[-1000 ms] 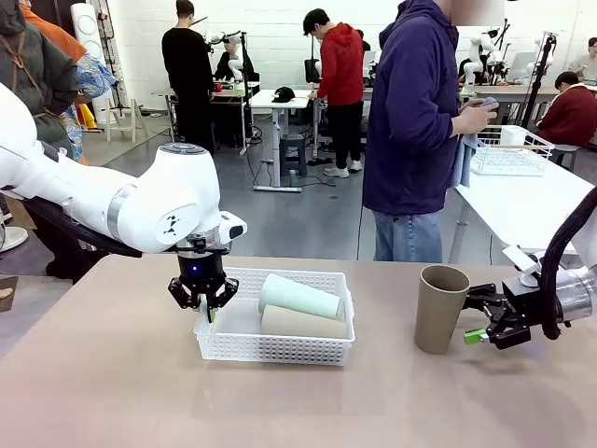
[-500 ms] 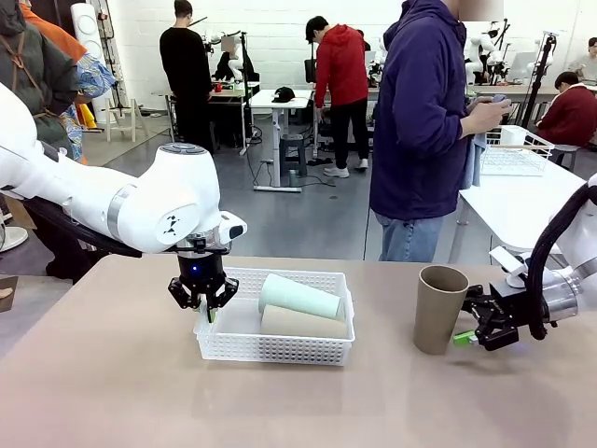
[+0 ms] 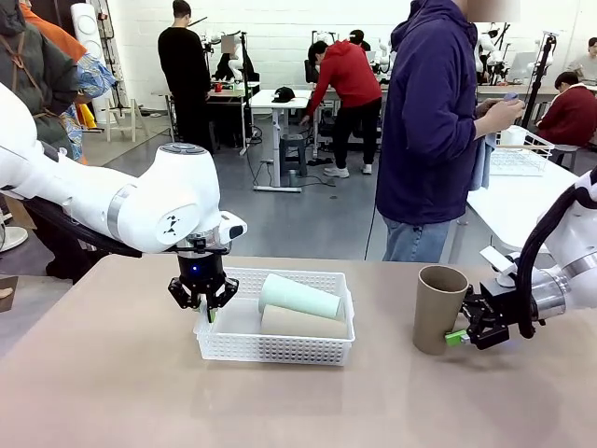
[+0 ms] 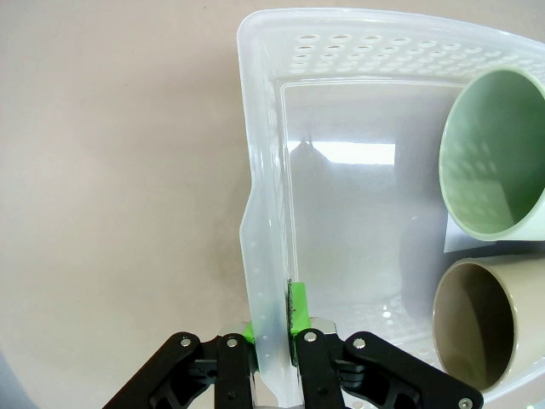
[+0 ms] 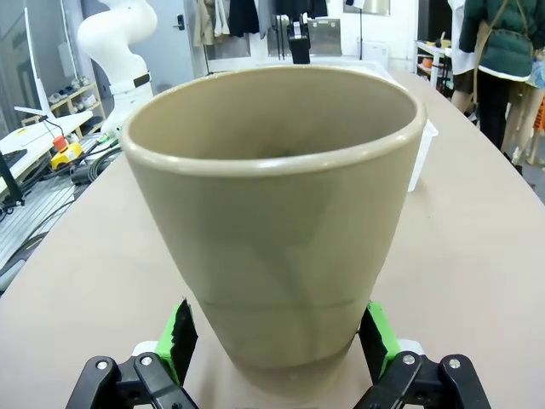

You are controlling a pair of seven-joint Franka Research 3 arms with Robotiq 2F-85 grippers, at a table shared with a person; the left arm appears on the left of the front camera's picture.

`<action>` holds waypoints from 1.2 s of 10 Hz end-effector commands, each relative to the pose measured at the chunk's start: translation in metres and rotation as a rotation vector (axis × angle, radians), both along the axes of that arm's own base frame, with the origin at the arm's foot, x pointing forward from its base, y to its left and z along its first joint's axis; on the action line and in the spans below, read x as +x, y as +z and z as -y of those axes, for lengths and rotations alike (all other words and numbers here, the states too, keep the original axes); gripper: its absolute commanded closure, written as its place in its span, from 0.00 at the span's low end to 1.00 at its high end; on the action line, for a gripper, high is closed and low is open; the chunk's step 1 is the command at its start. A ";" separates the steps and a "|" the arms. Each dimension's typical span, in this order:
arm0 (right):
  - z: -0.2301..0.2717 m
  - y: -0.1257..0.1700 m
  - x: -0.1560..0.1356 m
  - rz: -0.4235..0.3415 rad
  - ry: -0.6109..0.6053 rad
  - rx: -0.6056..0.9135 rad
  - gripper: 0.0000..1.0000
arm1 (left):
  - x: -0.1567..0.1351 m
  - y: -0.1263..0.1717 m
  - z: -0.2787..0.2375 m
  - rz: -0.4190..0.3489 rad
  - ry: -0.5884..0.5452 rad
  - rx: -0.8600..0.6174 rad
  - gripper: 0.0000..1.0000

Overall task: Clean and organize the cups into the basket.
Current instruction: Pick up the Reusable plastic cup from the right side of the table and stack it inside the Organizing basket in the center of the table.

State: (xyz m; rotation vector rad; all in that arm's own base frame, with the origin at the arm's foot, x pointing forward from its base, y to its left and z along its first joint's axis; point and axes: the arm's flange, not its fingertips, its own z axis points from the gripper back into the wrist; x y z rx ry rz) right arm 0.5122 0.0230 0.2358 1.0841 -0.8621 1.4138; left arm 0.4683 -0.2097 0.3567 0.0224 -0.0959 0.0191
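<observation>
i hold the basket point(image 3: 280, 351) wall pinched in the left gripper point(image 4: 272, 319), 2 cups point(image 3: 298, 297) inside. right of the basket, the right gripper point(image 5: 279, 336) gapes wide around the tan cup point(image 3: 438, 308); next i'd close and lift.

Left claw point(image 3: 202, 301) points straight down, pinched shut; right claw point(image 3: 459, 334) lies level, pointing inward, jaws spread wide.

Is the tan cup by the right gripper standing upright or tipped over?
Upright: the tan cup stands on the table, mouth up, with the right gripper open around its base.
</observation>
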 end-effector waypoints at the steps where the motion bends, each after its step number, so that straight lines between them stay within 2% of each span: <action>1: -0.007 -0.002 0.010 -0.016 0.010 0.021 0.00 | 0.000 0.001 0.000 0.003 -0.008 0.003 1.00; 10: -0.016 -0.004 0.016 0.003 0.061 0.106 0.00 | 0.000 0.001 0.000 0.003 -0.008 0.003 1.00; 12: -0.016 -0.005 0.016 0.021 0.075 0.111 0.59 | 0.000 0.001 0.000 0.003 -0.008 0.003 1.00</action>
